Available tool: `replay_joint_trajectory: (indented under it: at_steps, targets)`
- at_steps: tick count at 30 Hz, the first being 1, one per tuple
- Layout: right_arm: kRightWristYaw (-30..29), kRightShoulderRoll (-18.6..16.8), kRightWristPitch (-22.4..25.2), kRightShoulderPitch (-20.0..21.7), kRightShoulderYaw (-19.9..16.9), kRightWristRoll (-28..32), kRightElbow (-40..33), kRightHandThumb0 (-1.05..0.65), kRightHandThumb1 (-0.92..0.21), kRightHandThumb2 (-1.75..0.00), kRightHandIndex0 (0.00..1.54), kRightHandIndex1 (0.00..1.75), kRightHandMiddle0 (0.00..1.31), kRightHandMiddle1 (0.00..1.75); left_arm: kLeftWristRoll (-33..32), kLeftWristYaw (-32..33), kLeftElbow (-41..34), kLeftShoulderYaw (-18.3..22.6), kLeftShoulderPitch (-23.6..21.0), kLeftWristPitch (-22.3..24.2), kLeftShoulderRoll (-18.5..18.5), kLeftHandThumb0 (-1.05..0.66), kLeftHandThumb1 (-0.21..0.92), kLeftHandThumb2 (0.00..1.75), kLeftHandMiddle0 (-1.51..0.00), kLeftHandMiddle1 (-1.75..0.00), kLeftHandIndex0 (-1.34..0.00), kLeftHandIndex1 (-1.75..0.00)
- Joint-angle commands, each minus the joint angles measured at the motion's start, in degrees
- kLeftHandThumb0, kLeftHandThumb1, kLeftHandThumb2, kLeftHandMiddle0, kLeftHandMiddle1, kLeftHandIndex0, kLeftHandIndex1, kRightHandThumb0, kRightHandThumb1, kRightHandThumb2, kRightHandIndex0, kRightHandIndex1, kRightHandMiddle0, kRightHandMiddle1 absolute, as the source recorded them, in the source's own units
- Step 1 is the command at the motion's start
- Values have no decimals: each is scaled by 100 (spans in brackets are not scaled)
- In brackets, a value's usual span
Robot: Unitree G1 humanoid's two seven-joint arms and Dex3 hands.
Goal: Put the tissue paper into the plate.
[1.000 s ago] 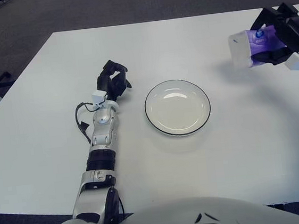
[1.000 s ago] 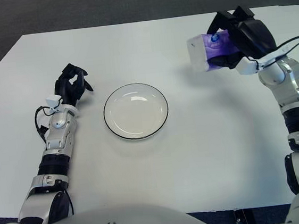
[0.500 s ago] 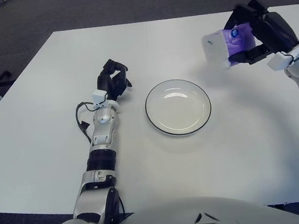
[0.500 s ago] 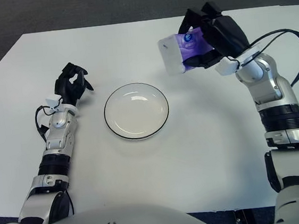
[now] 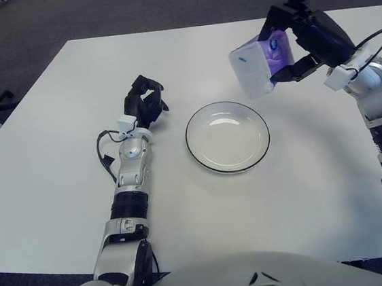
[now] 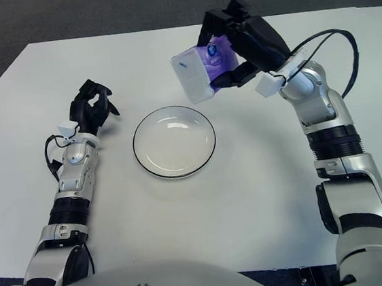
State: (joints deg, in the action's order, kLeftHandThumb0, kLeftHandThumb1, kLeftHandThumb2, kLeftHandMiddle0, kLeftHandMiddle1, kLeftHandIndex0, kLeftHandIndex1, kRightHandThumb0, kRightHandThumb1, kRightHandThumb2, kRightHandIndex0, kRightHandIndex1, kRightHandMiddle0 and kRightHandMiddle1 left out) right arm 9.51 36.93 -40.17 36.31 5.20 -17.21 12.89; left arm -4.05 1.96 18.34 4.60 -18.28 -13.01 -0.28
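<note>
A white and purple tissue pack (image 5: 259, 64) hangs in the air just above the far right rim of the plate, held by my right hand (image 5: 306, 38), whose black fingers are shut around its right end. The white plate (image 5: 227, 137) with a dark rim lies empty at the table's middle. My left hand (image 5: 144, 101) shows to the left of the plate with its fingers curled, holding nothing.
The white table (image 5: 57, 171) spans the view, with dark carpet floor beyond its far edge. A black cable (image 6: 347, 72) loops off my right forearm.
My right hand has carried the tissue pack leftward from the table's far right to just above the plate's far right rim. The left arm has not moved.
</note>
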Motion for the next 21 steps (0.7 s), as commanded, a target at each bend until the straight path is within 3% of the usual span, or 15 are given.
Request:
replay_joint_trajectory:
  at_steps: [1,8,21]
  targets:
    - [233,-201,0,200,133,130,-336,0,-29,-132,59,175,49,166,20,80,475,-50,972,9,-283,-26,92,42,-92,-175,-64,-175]
    - [608,-369,-5,200,245,394,-422,0,-28,-133,60,175,49,167,16,84,487,-62,970,-5,-293,-25,92,42,-92,-175,-64,-175]
    - [898,-666,-270,67,568,309,-364,0,-25,-139,62,175,46,174,-2,78,506,-60,958,-18,-309,-25,92,42,-92,-175,-64,-175]
